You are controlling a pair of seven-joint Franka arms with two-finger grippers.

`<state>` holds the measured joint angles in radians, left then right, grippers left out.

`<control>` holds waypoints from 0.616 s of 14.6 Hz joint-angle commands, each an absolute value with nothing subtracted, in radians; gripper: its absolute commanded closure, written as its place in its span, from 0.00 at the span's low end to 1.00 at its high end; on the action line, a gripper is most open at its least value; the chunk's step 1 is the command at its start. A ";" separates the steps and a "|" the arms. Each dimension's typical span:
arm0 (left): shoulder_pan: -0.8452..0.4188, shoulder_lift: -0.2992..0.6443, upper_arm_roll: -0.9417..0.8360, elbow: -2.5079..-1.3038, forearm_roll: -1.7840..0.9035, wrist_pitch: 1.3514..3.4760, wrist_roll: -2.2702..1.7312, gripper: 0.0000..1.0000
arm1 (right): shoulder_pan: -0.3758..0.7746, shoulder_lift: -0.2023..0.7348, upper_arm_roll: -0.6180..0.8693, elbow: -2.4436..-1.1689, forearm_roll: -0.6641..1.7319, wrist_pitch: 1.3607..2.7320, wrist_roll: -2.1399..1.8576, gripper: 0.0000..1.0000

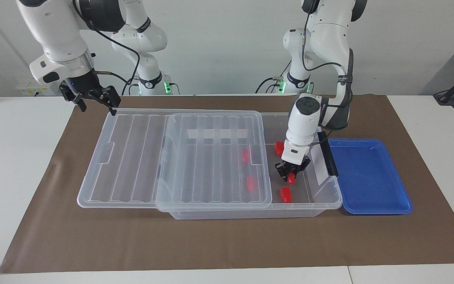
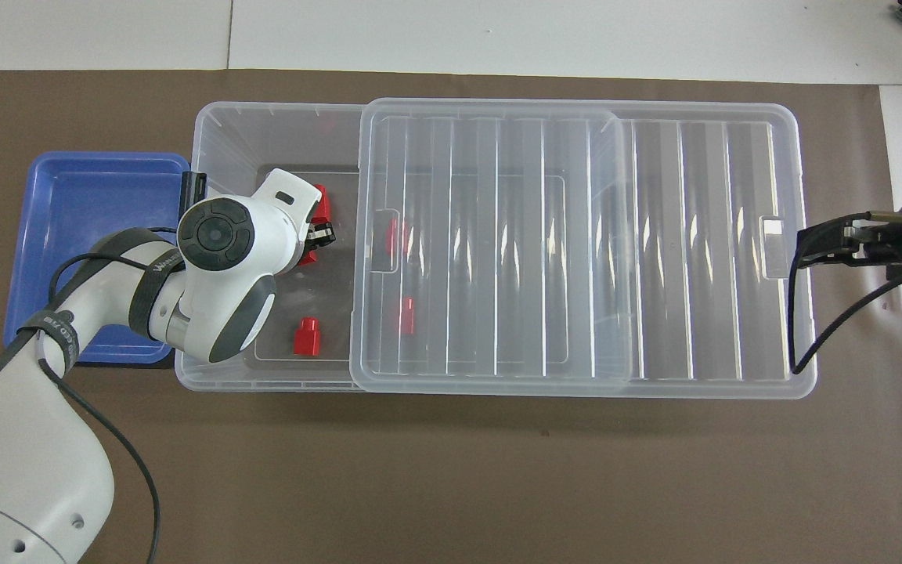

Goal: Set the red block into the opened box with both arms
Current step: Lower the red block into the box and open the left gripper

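Left gripper (image 1: 291,176) clamped on small red plastic block (image 1: 291,179), apparently just above clear plastic box (image 1: 321,205) floor; right gripper (image 1: 95,103) spread open over lid edge.

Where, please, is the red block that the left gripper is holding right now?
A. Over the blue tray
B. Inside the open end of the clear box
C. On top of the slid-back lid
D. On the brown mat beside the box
B: the left gripper is shut on a red block down between the walls of the clear box, in the part that the lid leaves uncovered.
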<state>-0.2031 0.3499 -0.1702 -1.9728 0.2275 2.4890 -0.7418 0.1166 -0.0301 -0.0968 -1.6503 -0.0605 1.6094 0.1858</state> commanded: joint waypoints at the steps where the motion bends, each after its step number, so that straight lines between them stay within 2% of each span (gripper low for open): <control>1: -0.219 0.351 -0.150 -2.000 0.264 2.531 -0.769 1.00 | 0.103 -0.038 -0.092 -1.663 -0.035 1.614 0.202 0.00; 2: -0.219 0.351 -0.149 -1.999 0.264 2.531 -0.769 0.96 | 0.103 -0.038 -0.092 -1.663 -0.035 1.621 0.201 0.00; 3: -0.216 0.351 -0.149 -1.993 0.279 2.527 -0.767 0.40 | 0.103 -0.038 -0.092 -1.663 -0.035 1.629 0.199 0.00; 4: -0.216 0.351 -0.149 -1.988 0.284 2.522 -0.767 0.00 | 0.103 -0.038 -0.092 -1.664 -0.035 1.631 0.198 0.00; 9: -0.210 0.312 -0.147 -1.944 0.284 2.421 -0.772 0.00 | 0.103 -0.038 -0.092 -1.666 -0.035 1.631 0.193 0.00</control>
<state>-0.2030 0.3488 -0.1575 -1.9616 0.2560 2.4877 -0.7454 0.1150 -0.0302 -0.0968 -1.6504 -0.0605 1.6138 0.1858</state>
